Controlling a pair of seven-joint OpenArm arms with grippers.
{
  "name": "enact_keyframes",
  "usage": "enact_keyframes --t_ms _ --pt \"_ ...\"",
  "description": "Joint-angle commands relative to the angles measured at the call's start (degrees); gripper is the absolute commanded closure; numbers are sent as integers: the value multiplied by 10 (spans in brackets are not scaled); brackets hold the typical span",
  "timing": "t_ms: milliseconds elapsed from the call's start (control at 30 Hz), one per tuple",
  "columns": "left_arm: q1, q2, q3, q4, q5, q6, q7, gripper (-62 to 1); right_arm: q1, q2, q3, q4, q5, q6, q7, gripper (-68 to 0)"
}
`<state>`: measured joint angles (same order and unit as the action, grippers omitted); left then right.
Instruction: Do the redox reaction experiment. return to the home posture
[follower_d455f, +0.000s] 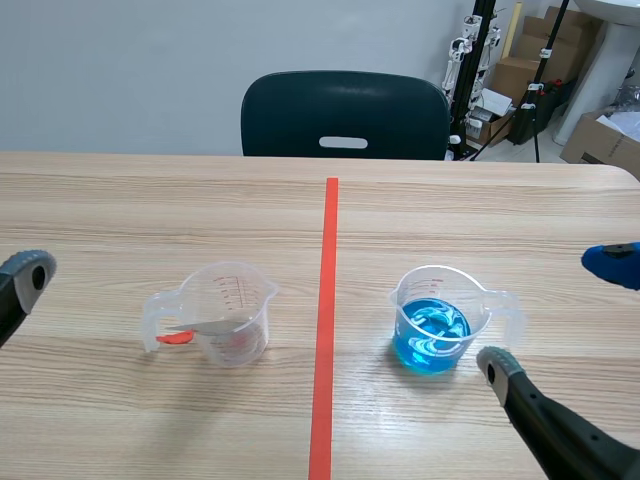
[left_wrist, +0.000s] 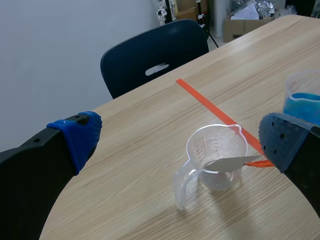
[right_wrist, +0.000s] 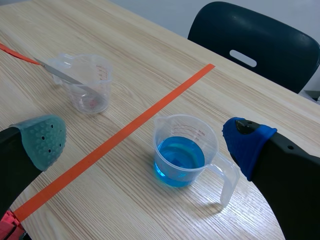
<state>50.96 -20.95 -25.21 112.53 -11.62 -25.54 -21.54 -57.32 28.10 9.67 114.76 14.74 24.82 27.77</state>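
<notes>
While held low and far apart, left pincer (left_wrist: 181, 137) and right pincer (right_wrist: 145, 140) gape wide; both empty.

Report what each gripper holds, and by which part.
Nothing is held: the left gripper and right gripper are open, and the clear cup and blue-liquid cup stand untouched.

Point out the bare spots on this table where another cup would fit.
The strip along the tape line, between the clear cup and the blue-liquid cup, is free. So is the far wood from both cups to the chair. Tightest by the blue-liquid cup's handle, flanked by the open right gripper.
</notes>
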Motion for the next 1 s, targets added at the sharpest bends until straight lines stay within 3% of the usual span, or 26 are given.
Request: enact_keyframes --t_ms 0,333,467,733,967 --pt "5 1 1 8 5 3 -4 -623 3 0 4 11 6 0 6 -679" --pt "4 -1 1 8 8 1 -2 -623 3 0 4 11 6 0 7 -679" --pt "3 -19 2 8 31 -31 7 -623 3 0 4 11 7 0 7 -679" --pt "3 -55 5 8 35 -34 21 -623 3 0 4 11 7 0 7 -679" --pt "3 -58 5 8 36 -47 43 -623 3 0 4 11 7 0 18 -679"
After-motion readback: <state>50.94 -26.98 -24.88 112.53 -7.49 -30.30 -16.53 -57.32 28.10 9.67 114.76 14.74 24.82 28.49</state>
